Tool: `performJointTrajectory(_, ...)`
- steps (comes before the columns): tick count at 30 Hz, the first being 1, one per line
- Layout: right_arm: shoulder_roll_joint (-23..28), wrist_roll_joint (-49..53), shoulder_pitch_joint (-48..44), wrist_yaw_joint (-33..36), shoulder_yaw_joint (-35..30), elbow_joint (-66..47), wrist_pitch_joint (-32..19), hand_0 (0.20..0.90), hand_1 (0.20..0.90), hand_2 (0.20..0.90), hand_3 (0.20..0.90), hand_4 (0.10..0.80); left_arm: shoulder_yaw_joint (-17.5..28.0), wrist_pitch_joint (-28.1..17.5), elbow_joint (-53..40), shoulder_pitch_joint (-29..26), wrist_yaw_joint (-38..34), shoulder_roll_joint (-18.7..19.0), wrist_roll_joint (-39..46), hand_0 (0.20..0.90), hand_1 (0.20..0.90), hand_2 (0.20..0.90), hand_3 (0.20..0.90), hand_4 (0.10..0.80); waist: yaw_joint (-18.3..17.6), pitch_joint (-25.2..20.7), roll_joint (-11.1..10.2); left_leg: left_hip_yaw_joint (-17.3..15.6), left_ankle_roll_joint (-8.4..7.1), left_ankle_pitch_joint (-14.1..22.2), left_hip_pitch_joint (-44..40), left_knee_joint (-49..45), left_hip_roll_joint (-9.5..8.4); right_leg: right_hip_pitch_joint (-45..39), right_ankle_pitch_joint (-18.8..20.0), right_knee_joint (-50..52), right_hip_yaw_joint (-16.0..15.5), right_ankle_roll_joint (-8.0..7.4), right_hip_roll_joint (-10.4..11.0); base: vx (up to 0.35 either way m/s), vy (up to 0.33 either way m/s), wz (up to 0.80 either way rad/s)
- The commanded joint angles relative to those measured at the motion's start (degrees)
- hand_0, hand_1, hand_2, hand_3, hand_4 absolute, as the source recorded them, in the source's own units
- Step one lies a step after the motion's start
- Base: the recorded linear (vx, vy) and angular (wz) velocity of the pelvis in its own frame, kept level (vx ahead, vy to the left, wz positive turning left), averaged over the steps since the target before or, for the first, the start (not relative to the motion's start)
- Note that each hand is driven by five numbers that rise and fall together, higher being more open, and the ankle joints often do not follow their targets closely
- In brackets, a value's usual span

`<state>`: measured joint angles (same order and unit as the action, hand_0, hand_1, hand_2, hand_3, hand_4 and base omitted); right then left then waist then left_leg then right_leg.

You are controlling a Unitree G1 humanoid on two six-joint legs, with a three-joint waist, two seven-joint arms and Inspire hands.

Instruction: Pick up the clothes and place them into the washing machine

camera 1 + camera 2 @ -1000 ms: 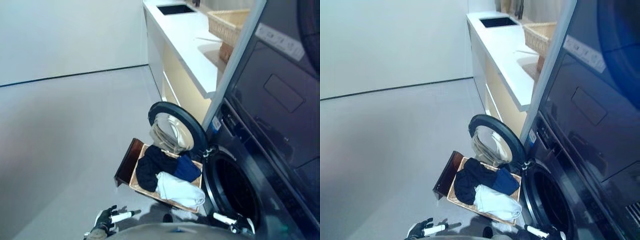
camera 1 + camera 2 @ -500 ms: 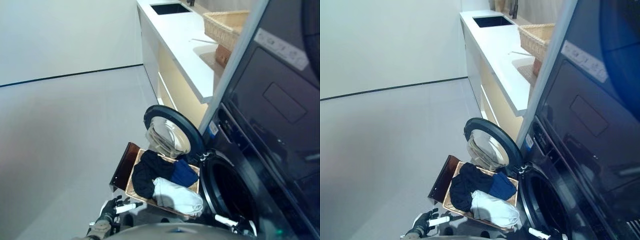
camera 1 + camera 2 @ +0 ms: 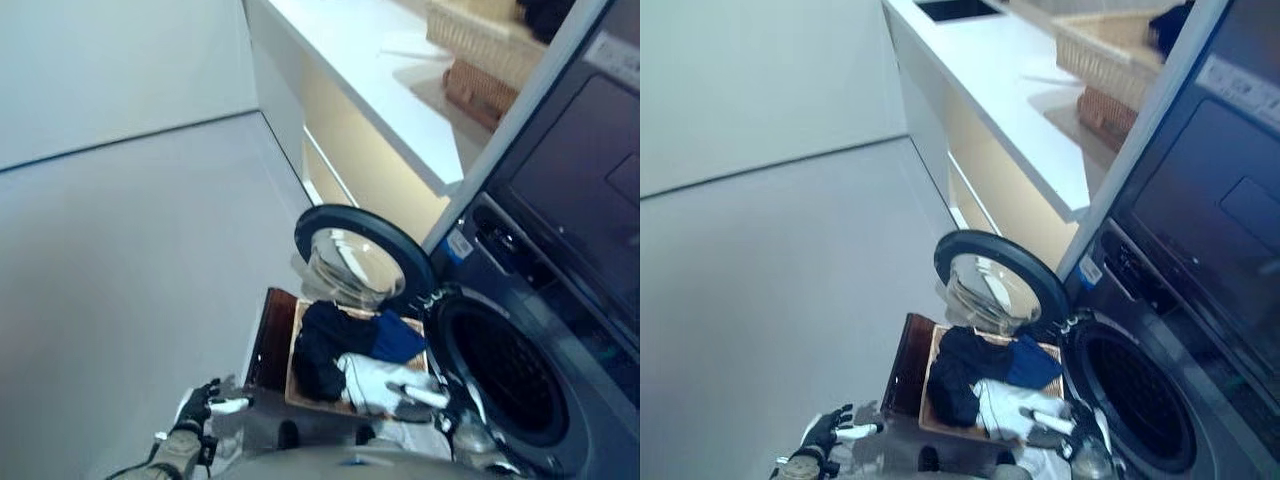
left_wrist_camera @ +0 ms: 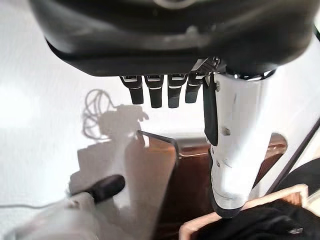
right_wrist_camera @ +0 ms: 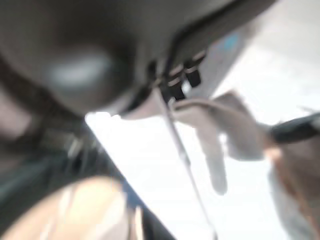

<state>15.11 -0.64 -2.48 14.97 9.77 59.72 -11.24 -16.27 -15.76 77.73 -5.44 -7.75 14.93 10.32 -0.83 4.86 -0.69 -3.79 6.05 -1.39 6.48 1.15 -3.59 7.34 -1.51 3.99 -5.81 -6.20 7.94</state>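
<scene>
A shallow wicker basket [image 3: 294, 352] stands on a low brown stool in front of the washing machine. In it lie a dark navy garment [image 3: 322, 345], a blue one [image 3: 402, 336] and a white one [image 3: 372, 380]. The machine's round door [image 3: 365, 258] stands open over the basket, and the dark drum [image 3: 512, 375] gapes to the right. My right hand [image 3: 456, 408] hovers at the basket's near right corner, open, its white thumb stretched over the white garment. My left hand [image 3: 198, 406] hangs open and empty, low beside the basket's left; its straight fingers [image 4: 156, 94] show in the left wrist view.
The brown top of the stool shows at the basket's left side. A white counter [image 3: 370, 75] runs along the back right with wicker baskets [image 3: 482, 32] on it. Grey floor [image 3: 130, 260] spreads out to the left.
The camera has shifted, bringing the basket and drum further to the right. My right hand has moved from the bottom edge to the basket's white garment. The left hand stays low at the left.
</scene>
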Motion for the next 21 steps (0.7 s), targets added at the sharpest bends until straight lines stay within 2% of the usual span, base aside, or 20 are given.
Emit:
performJointTrajectory(1,8.1,-13.3,-2.4,5.5,1.7,-11.8,-3.2,0.9,0.9,0.9,0.9,0.8,2.5,-5.4,-2.7,-1.9,-3.0,1.3,0.4,0.9,0.9,0.9,0.9,0.8,0.5,0.2,-2.1,1.4,-4.59,5.9,5.9,-8.9,1.32,-0.3,4.2,-3.7,1.6,-0.11,1.5,-0.078,-0.074,0.07)
performJointTrajectory(4,11.9,-19.4,-3.0,6.6,3.4,-17.4,-2.5,0.9,0.9,0.9,0.9,0.8,1.9,-6.1,-4.0,-2.6,-4.0,1.4,1.3,0.9,0.9,0.9,0.9,0.8,0.3,1.6,-2.4,2.0,-5.04,5.4,8.1,-9.8,1.75,1.3,4.3,-3.6,1.4,0.1,1.3,-0.094,-0.059,0.11)
performJointTrajectory(5,15.5,-25.5,-5.4,6.9,7.0,-19.0,-1.7,0.9,0.9,0.9,0.9,0.8,1.1,-6.3,-4.5,-4.0,-4.5,1.2,1.7,0.9,0.9,0.9,0.9,0.8,0.3,2.7,-2.8,2.6,-5.38,4.6,10.1,-10.2,2.03,3.0,4.4,-3.4,1.2,0.21,1.2,-0.16,-0.086,0.2)
performJointTrajectory(9,20.1,-31.4,-8.5,6.6,11.5,-22.7,-1.2,0.9,0.9,0.9,0.9,0.8,0.4,-6.0,-5.7,-5.9,-5.3,1.1,2.4,0.9,0.9,0.9,0.9,0.8,0.2,4.0,-3.2,3.4,-5.73,3.6,12.0,-10.2,2.46,5.0,4.3,-2.4,0.8,0.38,1.0,-0.064,-0.05,0.14)
performJointTrajectory(16,21.9,-38.9,-11.1,8.1,18.4,-14.2,-1.1,0.9,0.9,0.9,0.9,0.8,-0.7,-5.6,-6.0,-6.9,-6.1,0.8,1.3,0.9,0.9,0.9,0.9,0.8,0.5,4.4,-3.1,4.9,-6.0,3.4,13.6,-10.3,2.28,6.7,3.4,-0.8,0.8,0.28,0.8,-0.011,-0.018,0.11)
performJointTrajectory(21,20.4,-40.8,-13.4,9.9,20.5,-9.1,-0.2,0.9,0.9,0.9,0.9,0.8,-0.9,-5.5,-5.2,-7.7,-6.0,0.5,1.3,0.9,0.9,0.9,0.9,0.8,0.6,4.8,-2.6,4.8,-6.12,3.3,14.7,-10.7,2.14,8.1,3.6,-0.5,1.0,0.32,1.0,-0.017,0.001,-0.01)
